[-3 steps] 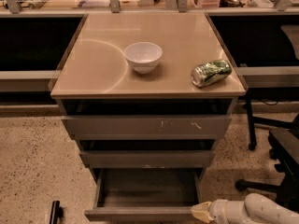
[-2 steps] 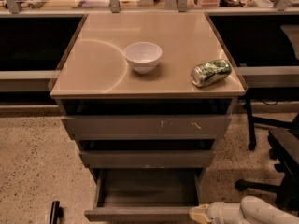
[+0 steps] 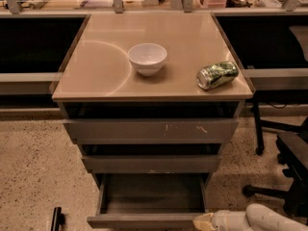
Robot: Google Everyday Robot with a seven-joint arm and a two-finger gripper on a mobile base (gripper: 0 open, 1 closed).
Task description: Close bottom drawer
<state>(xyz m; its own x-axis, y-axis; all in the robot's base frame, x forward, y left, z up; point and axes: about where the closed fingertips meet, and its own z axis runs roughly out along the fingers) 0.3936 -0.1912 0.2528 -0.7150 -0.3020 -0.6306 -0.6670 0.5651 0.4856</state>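
a: camera view first. where's the bottom drawer [image 3: 144, 220]?

b: lowest of the three and pulled well out, so its shallow grey box shows. the middle drawer [image 3: 151, 163] and the scratched top drawer [image 3: 151, 129] sit nearly in.

a: and the gripper [image 3: 202, 222]?

b: low at bottom right, its pale tip at the right end of the drawer front, touching or just beside it. i'd judge it's placed there to push the front in. whether it's spread or pinched, i cannot tell.

a: any risk?

b: a hard shove might roll the can [image 3: 217, 74], which lies on its side near the bowl [image 3: 147, 57].

No readable text, even on the pincer [image 3: 201, 221] beside the bottom drawer [image 3: 144, 220].
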